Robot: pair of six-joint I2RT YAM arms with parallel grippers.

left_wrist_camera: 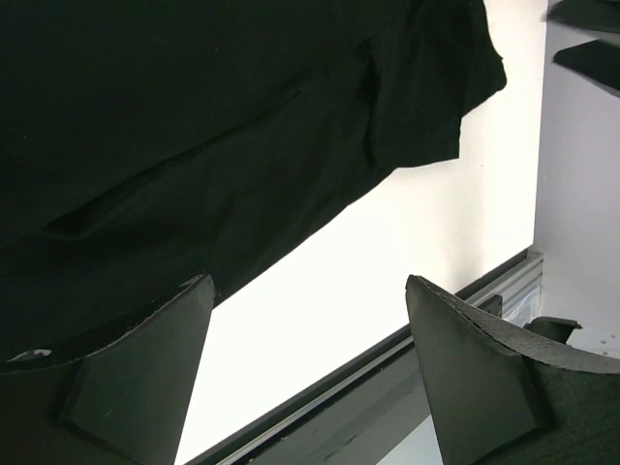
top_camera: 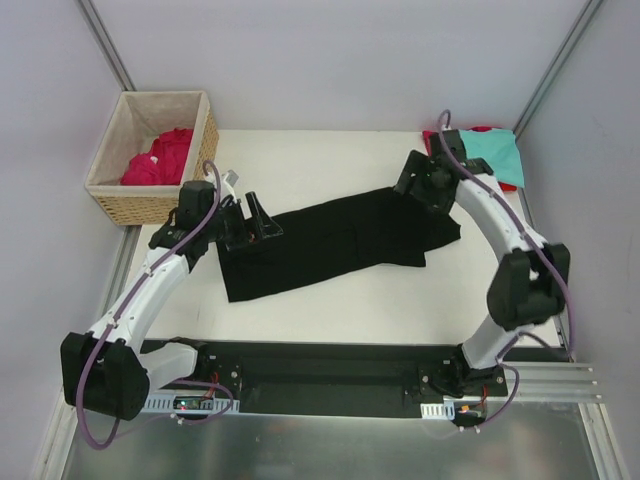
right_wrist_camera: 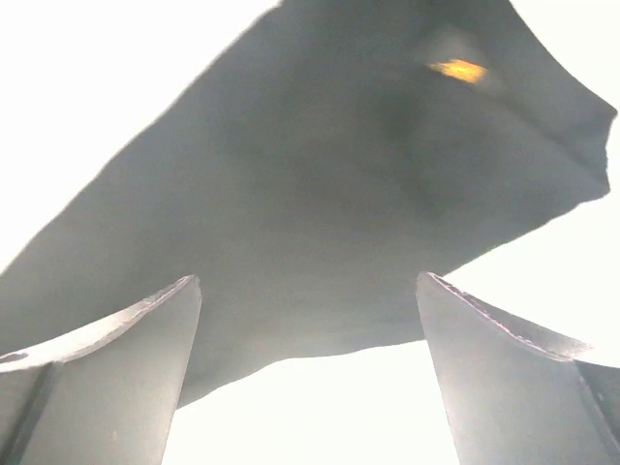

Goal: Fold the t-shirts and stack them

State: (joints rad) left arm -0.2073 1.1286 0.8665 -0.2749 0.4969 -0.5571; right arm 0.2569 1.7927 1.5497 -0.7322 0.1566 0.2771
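A large black t-shirt (top_camera: 340,245) lies spread slantwise across the white table (top_camera: 320,165). My left gripper (top_camera: 260,222) hovers over its left end, open, and the left wrist view shows much of the shirt, bare table and the rail along the table's edge between the fingers (left_wrist_camera: 145,378). My right gripper (top_camera: 410,185) is over the shirt's upper right end, also open. In the right wrist view the black cloth (right_wrist_camera: 339,194) lies just ahead of the fingertips (right_wrist_camera: 504,378), and nothing is held. A folded teal t-shirt (top_camera: 495,150) rests on a red one (top_camera: 432,137) at the far right corner.
A wicker basket (top_camera: 125,195) with beige lining stands at the far left and holds crimson-pink and red shirts (top_camera: 160,160). A black mounting rail (top_camera: 330,375) runs along the near table edge. Frame posts rise at both back corners.
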